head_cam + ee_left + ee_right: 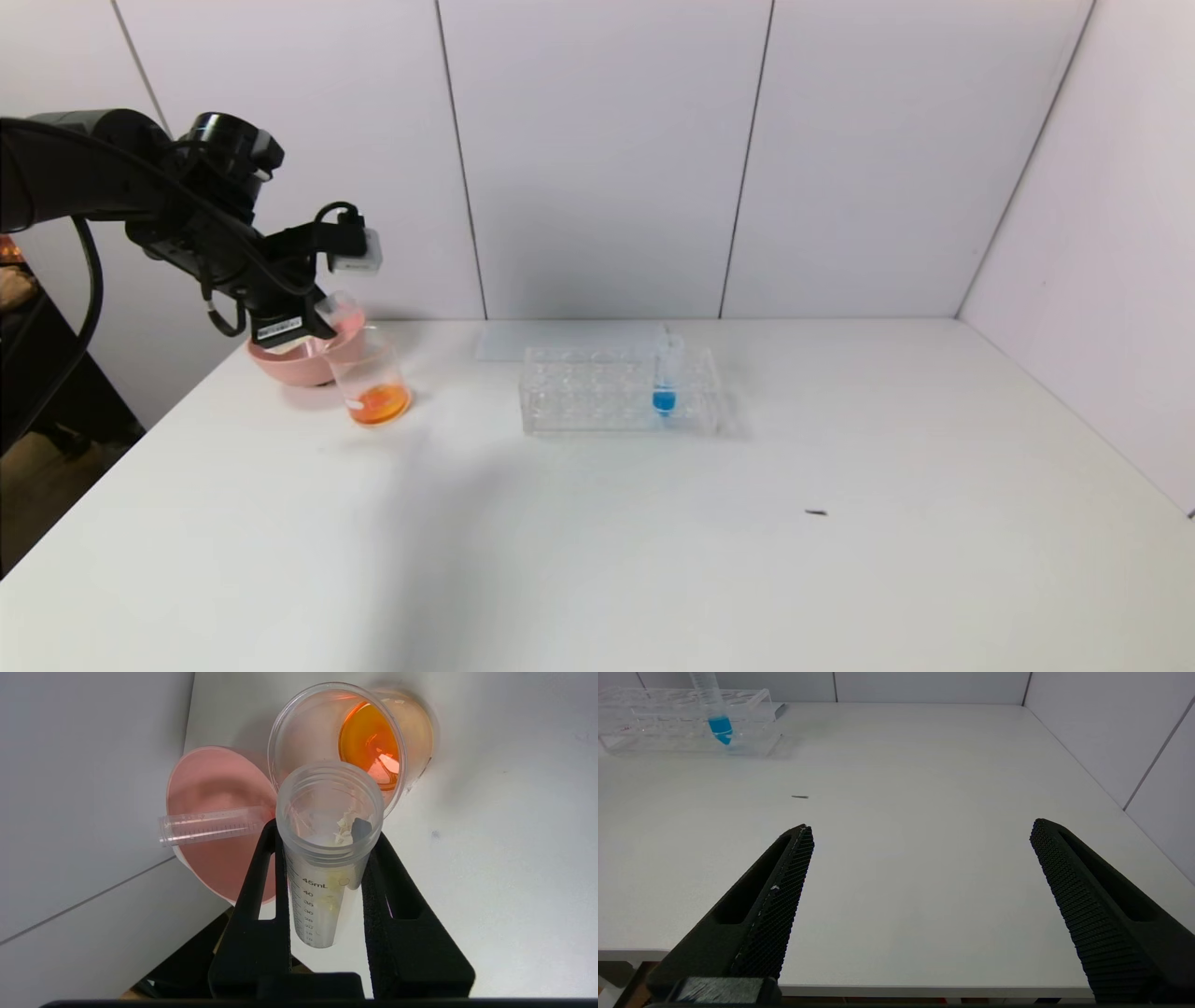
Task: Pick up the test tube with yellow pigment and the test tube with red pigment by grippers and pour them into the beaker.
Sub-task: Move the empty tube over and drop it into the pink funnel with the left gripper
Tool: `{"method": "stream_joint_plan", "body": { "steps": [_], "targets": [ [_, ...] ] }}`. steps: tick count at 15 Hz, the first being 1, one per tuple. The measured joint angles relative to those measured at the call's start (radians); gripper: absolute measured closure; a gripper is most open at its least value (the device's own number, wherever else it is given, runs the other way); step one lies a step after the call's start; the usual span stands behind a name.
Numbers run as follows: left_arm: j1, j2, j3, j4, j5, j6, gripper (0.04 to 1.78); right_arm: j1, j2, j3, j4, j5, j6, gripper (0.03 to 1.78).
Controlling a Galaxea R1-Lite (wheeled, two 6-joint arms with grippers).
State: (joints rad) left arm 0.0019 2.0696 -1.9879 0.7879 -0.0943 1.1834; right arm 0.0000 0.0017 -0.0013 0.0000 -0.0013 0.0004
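My left gripper [322, 322] is shut on a clear graduated test tube [317, 896] with only yellowish traces inside. The tube is tilted, and its open mouth [329, 807] is at the rim of the beaker [378, 383]. The beaker [299, 732] stands at the table's back left and holds orange liquid [369, 746]. A second, empty clear tube [210, 827] lies across the pink bowl [210, 868]. No tube holding red liquid is in view. My right gripper [920, 830] is open and empty, low over the table's front edge.
The pink bowl [299, 366] sits just behind the beaker, by the wall. A clear rack [597, 392] at the back middle holds a blue-liquid tube [665, 378], also in the right wrist view [717, 714]. A small dark speck [816, 512] lies on the table.
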Motion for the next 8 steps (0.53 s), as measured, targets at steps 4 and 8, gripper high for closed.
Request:
{"method": "stream_joint_plan", "body": {
  "steps": [4, 8],
  "targets": [
    [0.007, -0.003, 0.006, -0.003, -0.066, -0.146, 1.37, 0.0, 0.0, 0.0, 0.0, 0.0, 0.0, 0.11],
    [0.021, -0.02, 0.026, -0.006, -0.148, -0.277, 1.37, 0.0, 0.0, 0.0, 0.0, 0.0, 0.0, 0.11]
  ]
}}
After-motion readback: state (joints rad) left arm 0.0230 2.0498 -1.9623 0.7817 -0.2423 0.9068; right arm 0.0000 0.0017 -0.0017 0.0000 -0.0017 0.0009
